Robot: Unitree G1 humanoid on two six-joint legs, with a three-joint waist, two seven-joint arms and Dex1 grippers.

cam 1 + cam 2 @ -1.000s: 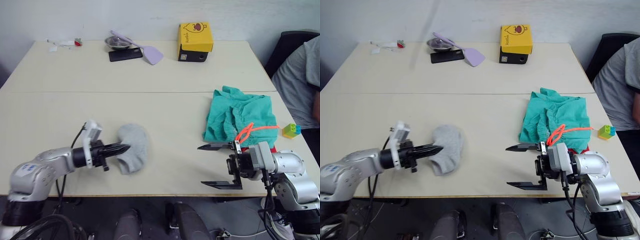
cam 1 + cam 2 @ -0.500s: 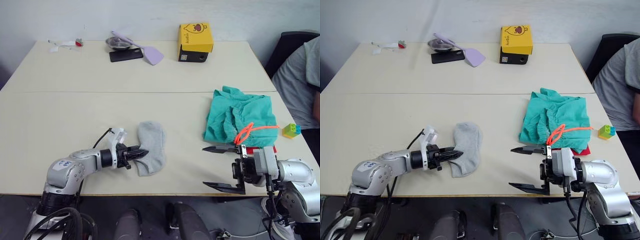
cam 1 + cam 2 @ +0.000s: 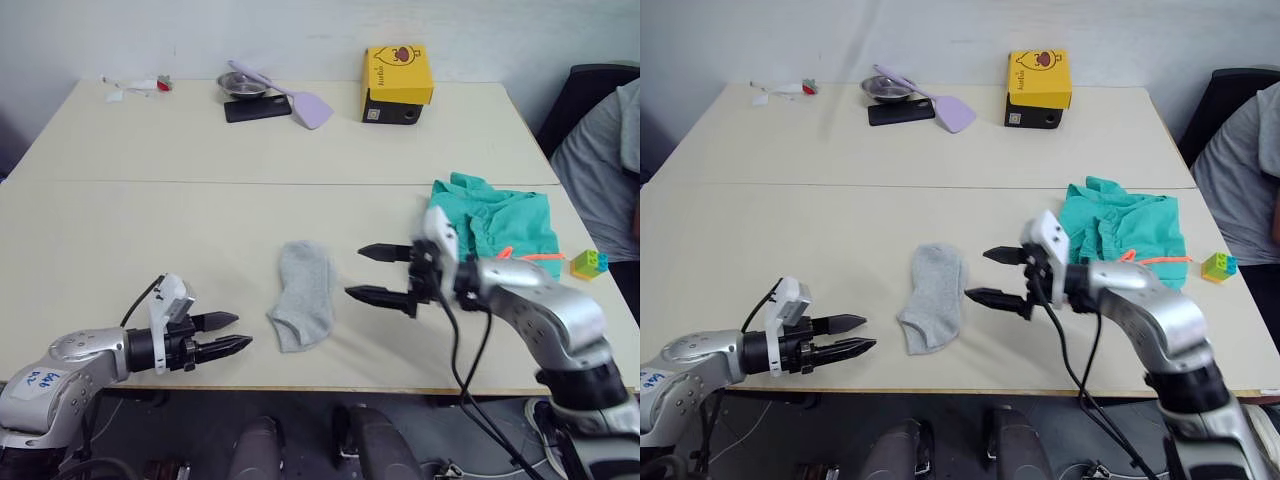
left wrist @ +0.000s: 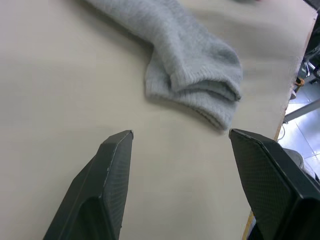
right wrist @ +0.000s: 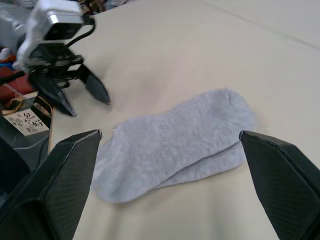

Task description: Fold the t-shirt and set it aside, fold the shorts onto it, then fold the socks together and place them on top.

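The light grey socks [image 3: 303, 305] lie flat, one on the other, near the table's front edge. My left gripper [image 3: 243, 331] is open just left of them, a short gap away, holding nothing; in its wrist view the socks [image 4: 190, 65] lie beyond the fingertips. My right gripper [image 3: 354, 272] hovers open just right of the socks, fingers spread wide; in its wrist view they [image 5: 175, 145] lie between the fingers. The teal-green shorts [image 3: 500, 225] with an orange drawstring lie folded at the right. The t-shirt is hidden.
At the far edge stand a yellow box [image 3: 398, 72], a black phone [image 3: 256, 109], a metal bowl [image 3: 240, 85] and a lilac spatula [image 3: 305, 103]. A small toy block [image 3: 586, 263] sits by the shorts. A person [image 3: 600, 150] sits at the right.
My left gripper slid the socks to the right, let go of them, opened and drew back left. My right arm swung left from the table's front right corner up to the socks.
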